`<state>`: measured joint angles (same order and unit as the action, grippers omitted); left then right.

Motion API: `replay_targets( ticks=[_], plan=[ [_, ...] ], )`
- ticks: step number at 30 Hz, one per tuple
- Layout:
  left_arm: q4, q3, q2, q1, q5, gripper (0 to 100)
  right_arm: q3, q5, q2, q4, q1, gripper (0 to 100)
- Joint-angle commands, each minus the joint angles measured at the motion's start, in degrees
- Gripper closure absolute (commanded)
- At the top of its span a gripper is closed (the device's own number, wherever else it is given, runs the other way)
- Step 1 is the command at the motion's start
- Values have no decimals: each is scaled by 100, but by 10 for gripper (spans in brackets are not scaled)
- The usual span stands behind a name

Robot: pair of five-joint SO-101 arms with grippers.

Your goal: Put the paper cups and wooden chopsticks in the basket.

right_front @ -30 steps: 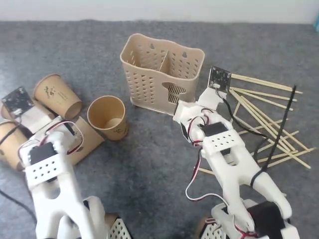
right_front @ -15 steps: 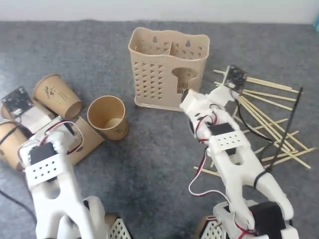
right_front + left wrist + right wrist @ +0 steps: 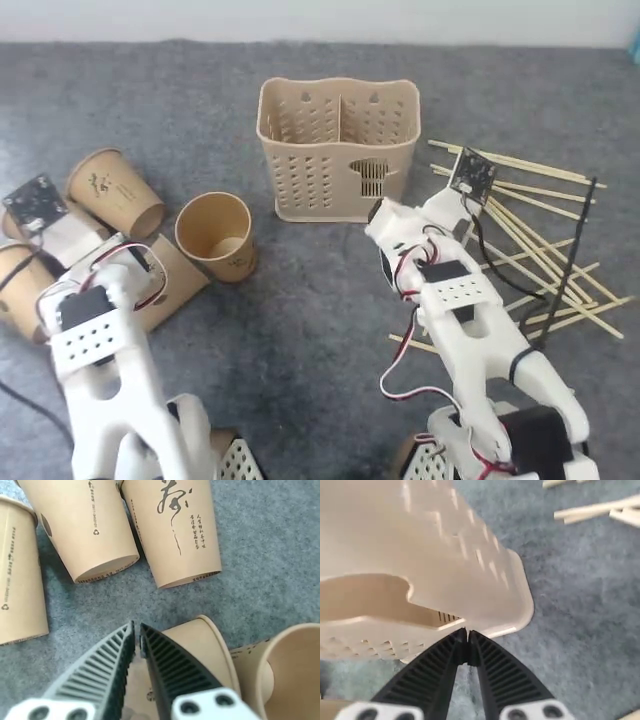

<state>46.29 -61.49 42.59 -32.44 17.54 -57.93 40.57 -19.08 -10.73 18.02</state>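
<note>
**Both closed: right gripper (image 3: 468, 632) at basket (image 3: 420, 540), left gripper (image 3: 136, 627) over paper cups (image 3: 172, 530)**

I see the upright basket's lower edge right at the right gripper's tips. Paper cups lie on their sides ahead of the left gripper, one cup (image 3: 205, 645) directly beneath it. Wooden chopsticks (image 3: 600, 507) lie scattered beyond the right gripper, outside the basket.

Grey felt-like mat (image 3: 300, 340) over table; pale wall (image 3: 300, 20) behind.
</note>
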Motion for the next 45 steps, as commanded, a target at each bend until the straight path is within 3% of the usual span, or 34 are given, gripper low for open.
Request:
replay_targets(
  ticks=[1, 8, 13, 19, 22, 28, 34, 39, 45],
  plan=[
    [-149, 57, 0, -26, -70, 987, 18, 70, -286, 127, 57, 991],
    [-149, 66, 0, -44, -70, 987, -53, 26, -532, -22, 22, 991],
    [-97, 101, 9, -53, -62, 985, -70, 9, -2062, -1596, -40, 991],
    [1134, 1007, -44, -255, -62, 984, -105, -1785, -4303, -3556, 259, 989],
    [1433, 1253, -44, -325, -211, 982, -229, -1925, -4752, -3723, 251, 989],
    [2171, 1745, -53, -229, -466, 875, -18, -1969, -4013, -3776, 435, 989],
    [3051, 2615, -202, 220, -457, 870, 527, -1960, -2290, -3758, 681, 989],
    [3560, 3477, -1284, 879, -88, 870, 870, -1960, -1385, -3723, 664, 989],
    [3666, 4505, -2470, 1275, 132, 870, 879, -1969, -1429, -3723, 523, 989]
  ],
)
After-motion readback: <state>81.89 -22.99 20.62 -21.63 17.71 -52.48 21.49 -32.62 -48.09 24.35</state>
